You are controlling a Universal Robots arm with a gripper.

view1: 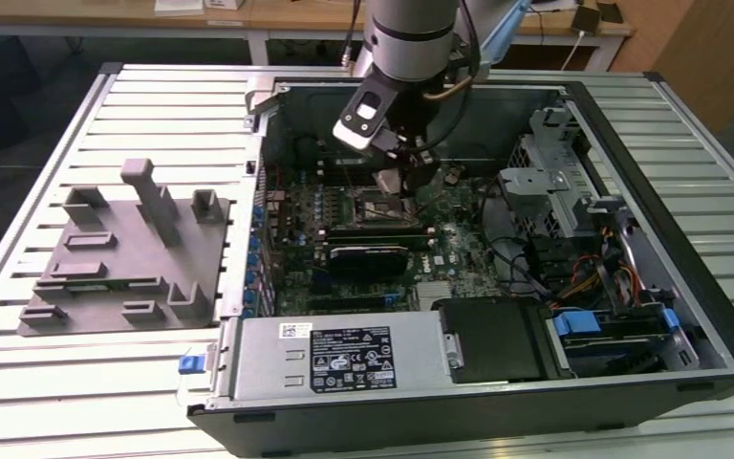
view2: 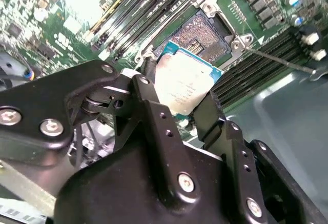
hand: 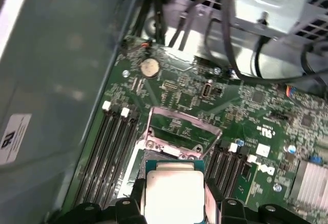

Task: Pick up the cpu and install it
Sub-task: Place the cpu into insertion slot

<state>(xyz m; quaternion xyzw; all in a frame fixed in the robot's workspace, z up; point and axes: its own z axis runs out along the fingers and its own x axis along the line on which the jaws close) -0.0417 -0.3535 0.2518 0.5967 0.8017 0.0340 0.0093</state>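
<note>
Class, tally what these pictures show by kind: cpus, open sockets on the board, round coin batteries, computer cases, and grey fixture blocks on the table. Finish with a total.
cpu: 1
open socket: 1
coin battery: 1
computer case: 1
grey fixture block: 1
Total: 5

Second wrist view: cpu (view2: 187,85) edge nearest wrist hidden behind fingers (view2: 156,121) clamped on two sides; one corner of socket (view2: 205,32) covered by cpu; cpu markings too small to tell.
First wrist view: cpu near edge and fingers cut off by picture edge.
Exterior view: arm (view1: 408,29) cut off at top edge; gripper (view1: 403,191) hides part of socket; computer case (view1: 469,421) clipped at bottom edge.
</note>
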